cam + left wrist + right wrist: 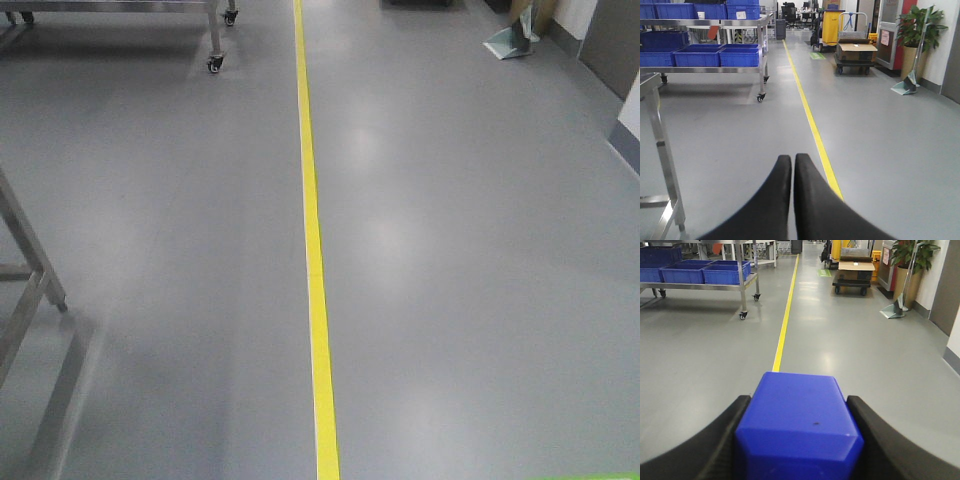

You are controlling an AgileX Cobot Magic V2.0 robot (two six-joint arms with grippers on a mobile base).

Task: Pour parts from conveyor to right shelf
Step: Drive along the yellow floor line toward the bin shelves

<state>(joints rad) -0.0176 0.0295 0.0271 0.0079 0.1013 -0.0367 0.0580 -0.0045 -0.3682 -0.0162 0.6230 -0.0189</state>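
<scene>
The blue block [799, 427] sits squeezed between the two black fingers [722, 437] of the right gripper [799, 405]. One finger presses on each side, which looks like a carrying grip for crossing the room. Ahead of those fingers and off to their left stands the steel rack [743, 287] with its blue bins [722, 274], well apart from the block; I'd judge that's where it goes. The left gripper [792, 165] has its fingers pressed together on nothing. A yellow line [784, 325] runs straight out from the fingertips over grey floor. A loaded cart [855, 272] far ahead to their right stands off the path.
</scene>
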